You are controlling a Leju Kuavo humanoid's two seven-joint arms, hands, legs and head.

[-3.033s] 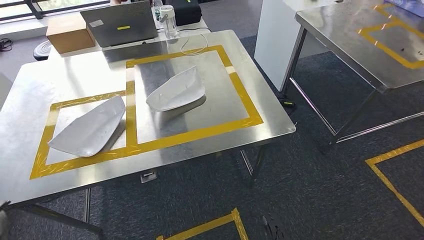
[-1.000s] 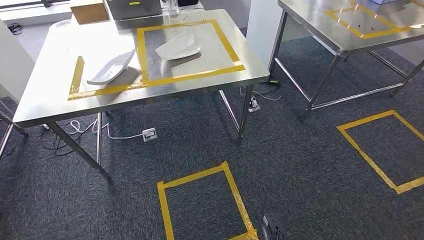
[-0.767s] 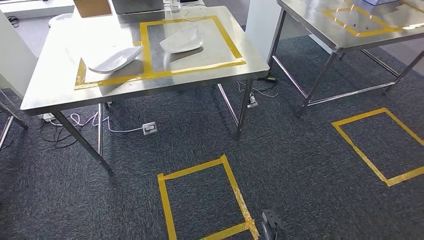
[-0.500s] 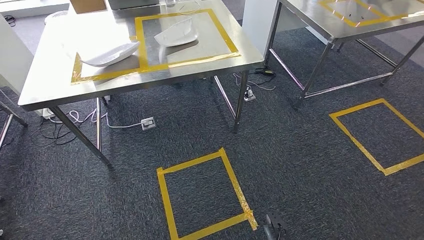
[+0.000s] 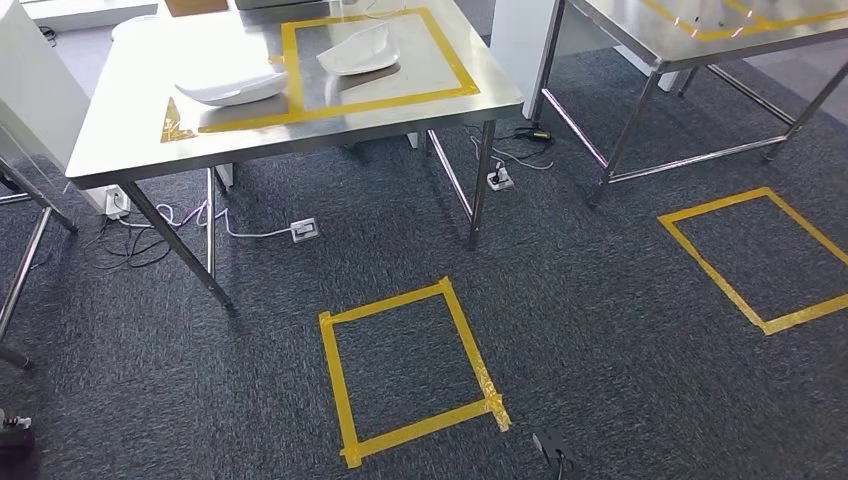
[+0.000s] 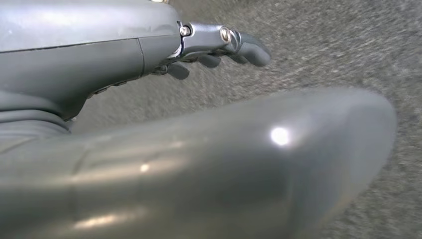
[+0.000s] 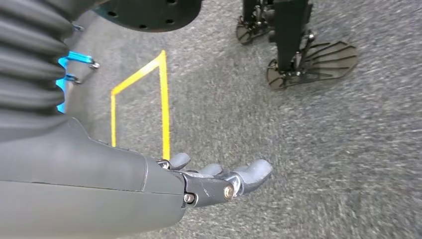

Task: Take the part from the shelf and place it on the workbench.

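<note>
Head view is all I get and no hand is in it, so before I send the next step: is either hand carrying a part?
Observer: No. In the right wrist view the right hand holds nothing, fingers stretched out over grey carpet.
Operator: And the left?
Observer: The left hand holds nothing either; its fingers stand apart from the thumb, above the carpet.
Operator: Anything near the right hand?
Observer: A corner of yellow floor tape lies on the carpet beyond its fingers.

Glossy grey left hand (image 6: pixel 219 47), silver screws, right hand (image 7: pixel 219 181) with ribbed cover
</note>
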